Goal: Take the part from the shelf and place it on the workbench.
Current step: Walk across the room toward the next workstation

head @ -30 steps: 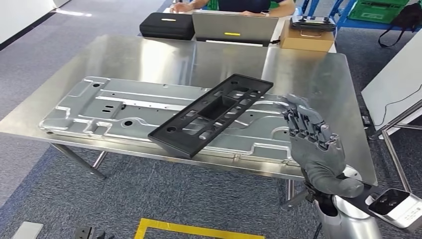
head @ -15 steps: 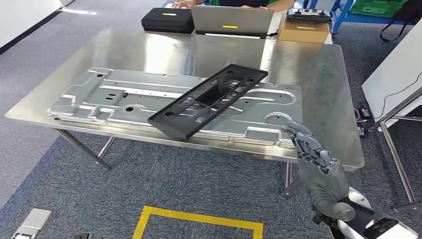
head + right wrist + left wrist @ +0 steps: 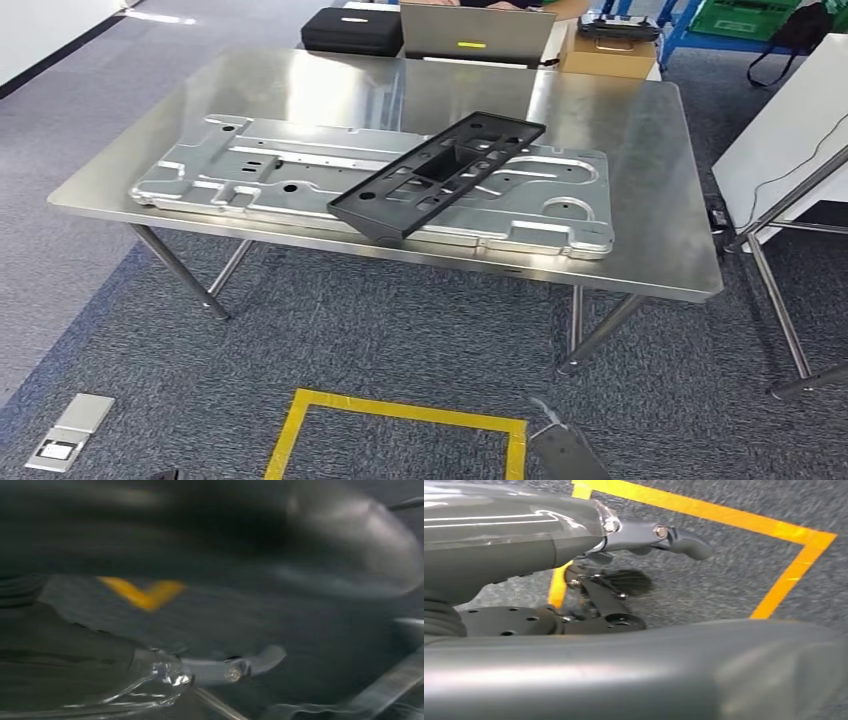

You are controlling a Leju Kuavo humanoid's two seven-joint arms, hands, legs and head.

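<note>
Black slotted part point(image 3: 437, 176) aslant on workbench point(image 3: 640, 200)

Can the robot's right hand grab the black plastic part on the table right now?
Probably not. The right robot hand hangs low by the floor, well short of the black slotted plastic part lying on the silver metal table.

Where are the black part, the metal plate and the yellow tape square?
Black part point(image 3: 437, 175): head view, middle of its frame.
Metal plate point(image 3: 260, 170): head view, flat left portion.
Yellow tape square point(image 3: 400, 410): head view, far strip on the carpet.
</note>
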